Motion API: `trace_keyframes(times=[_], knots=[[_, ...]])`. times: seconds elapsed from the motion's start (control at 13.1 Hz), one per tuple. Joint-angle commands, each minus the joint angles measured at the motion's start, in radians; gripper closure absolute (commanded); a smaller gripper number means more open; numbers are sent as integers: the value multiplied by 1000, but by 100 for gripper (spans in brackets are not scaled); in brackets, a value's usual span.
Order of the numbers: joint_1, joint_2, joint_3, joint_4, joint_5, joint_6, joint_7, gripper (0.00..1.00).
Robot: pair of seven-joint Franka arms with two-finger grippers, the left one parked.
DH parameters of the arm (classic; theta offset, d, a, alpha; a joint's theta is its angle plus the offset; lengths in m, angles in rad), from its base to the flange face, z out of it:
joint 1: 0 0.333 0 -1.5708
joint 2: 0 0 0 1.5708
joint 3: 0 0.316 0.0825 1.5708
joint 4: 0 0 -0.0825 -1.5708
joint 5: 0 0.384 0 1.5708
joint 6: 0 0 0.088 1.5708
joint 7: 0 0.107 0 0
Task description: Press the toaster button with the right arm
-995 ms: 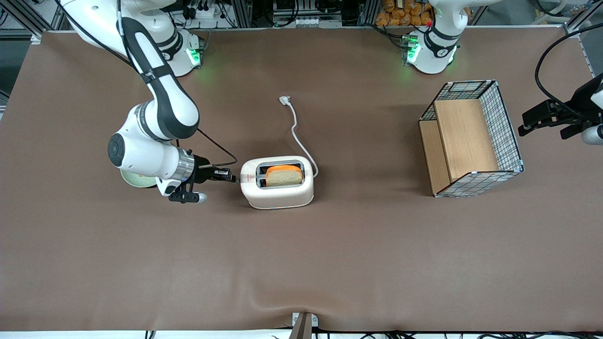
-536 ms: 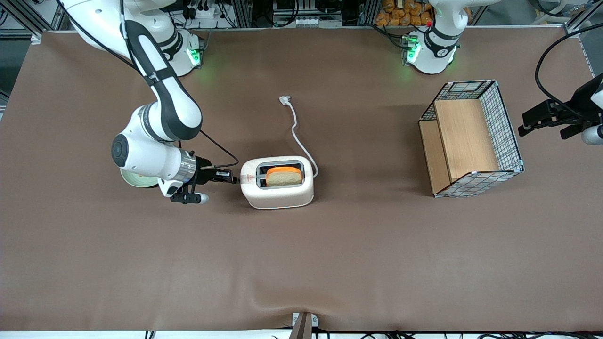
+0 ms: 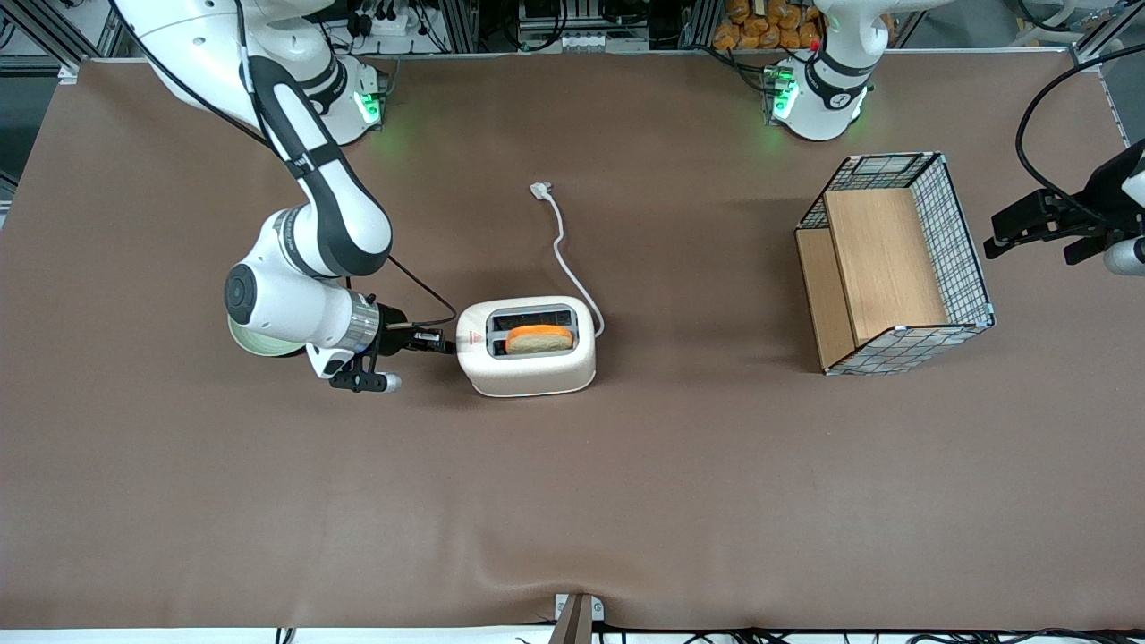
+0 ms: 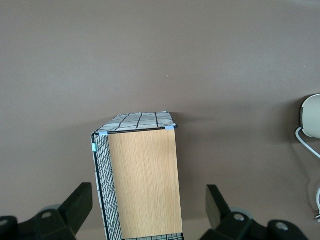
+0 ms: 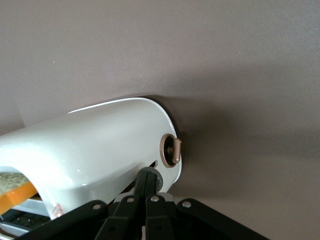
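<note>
The cream-white toaster (image 3: 528, 362) stands mid-table with a slice of bread (image 3: 538, 340) sticking partly out of the slot nearer the front camera. The right arm (image 3: 313, 233) reaches along the table toward the toaster's short end. My gripper (image 3: 440, 341) is shut, and its fingertips touch that end. In the right wrist view the shut gripper (image 5: 146, 175) presses on the small grey round button (image 5: 159, 180) on the toaster (image 5: 100, 145). A brown ring-shaped dial (image 5: 170, 150) sits beside the button. In the front view the button is hidden by the fingertips.
The toaster's white cord (image 3: 564, 250) runs away from the front camera. A wire basket with wooden panels (image 3: 971, 259) lies toward the parked arm's end and also shows in the left wrist view (image 4: 142, 180). A pale round object (image 3: 243, 344) lies under the right arm's wrist.
The right arm has moved the gripper lower at the toaster's short end. The bread has sunk lower into the slot.
</note>
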Motion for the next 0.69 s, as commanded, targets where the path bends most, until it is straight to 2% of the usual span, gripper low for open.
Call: trace_keyframes(times=[0.0,0.61], knots=[[22,43,-2,11,26,75,-40,100],[44,77,0,4,26,145,-62,100]])
